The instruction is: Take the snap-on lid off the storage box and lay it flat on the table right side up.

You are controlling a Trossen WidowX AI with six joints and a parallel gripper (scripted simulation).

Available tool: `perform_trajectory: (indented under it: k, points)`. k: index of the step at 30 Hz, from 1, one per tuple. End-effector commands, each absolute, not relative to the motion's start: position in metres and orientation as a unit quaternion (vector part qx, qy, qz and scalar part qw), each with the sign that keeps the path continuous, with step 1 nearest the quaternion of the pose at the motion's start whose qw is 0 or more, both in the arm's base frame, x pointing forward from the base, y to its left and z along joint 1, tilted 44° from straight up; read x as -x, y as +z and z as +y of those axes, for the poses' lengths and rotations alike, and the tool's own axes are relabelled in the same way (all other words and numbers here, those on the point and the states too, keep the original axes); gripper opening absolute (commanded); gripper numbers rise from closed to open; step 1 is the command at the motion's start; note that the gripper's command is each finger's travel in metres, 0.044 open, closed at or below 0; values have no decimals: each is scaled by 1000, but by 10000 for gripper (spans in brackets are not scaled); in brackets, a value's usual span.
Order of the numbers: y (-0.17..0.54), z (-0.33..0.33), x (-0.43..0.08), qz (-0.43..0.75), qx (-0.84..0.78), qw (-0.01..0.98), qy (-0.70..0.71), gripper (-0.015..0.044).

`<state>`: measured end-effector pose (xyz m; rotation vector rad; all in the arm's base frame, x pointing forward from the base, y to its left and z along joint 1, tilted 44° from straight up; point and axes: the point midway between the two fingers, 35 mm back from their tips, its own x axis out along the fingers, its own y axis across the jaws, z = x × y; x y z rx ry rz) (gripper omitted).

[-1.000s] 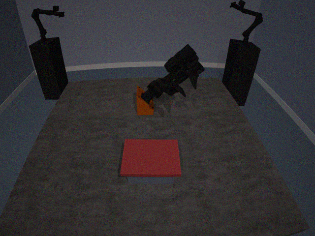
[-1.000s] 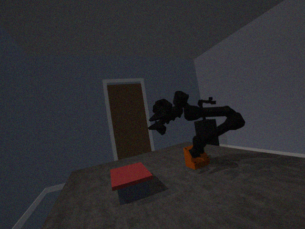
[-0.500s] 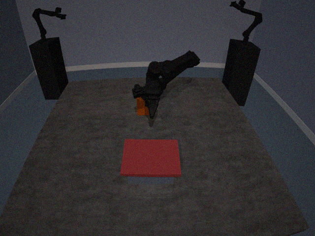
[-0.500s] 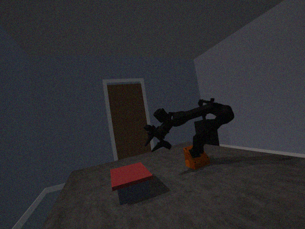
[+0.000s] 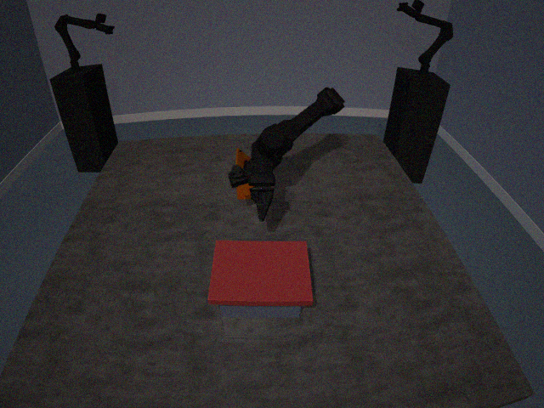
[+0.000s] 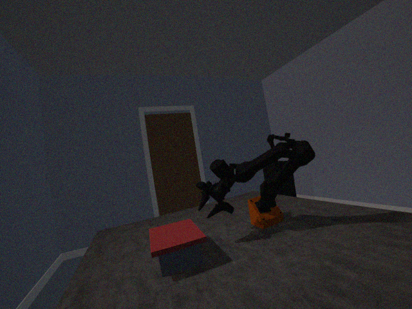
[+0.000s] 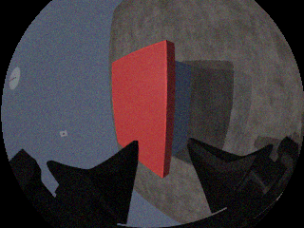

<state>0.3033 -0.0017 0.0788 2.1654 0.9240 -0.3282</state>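
Observation:
A red lid [image 5: 261, 272] [image 6: 174, 235] [image 7: 142, 100] sits flat on the blue storage box [image 5: 260, 311] [image 6: 186, 261] [image 7: 182, 106], overhanging its sides. My gripper [image 6: 203, 214] [image 7: 163, 143] is open and empty. It hangs in the air on the arm-base side of the box, above the table, with its fingertips apart and clear of the lid. In the top view one finger points down toward the table behind the lid. In the wrist view the lid and box show beyond and between the fingertips.
The orange arm base [image 5: 243, 191] [image 6: 264, 217] stands on the table [image 5: 132, 263] [image 6: 316, 252] behind the gripper. Two dark pedestals [image 5: 85, 118] [image 5: 417, 122] with small arms stand at the far left and far right edges of the table. A brown door [image 6: 172, 163] is in the wall.

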Motion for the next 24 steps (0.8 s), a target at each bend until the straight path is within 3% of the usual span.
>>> perform_trajectory:
  k: [1, 24]
  points:
    - [72, 3, -301, 357, -847, 371, -130, 235]
    - [57, 18, -325, 359, -845, 373, -132, 235]
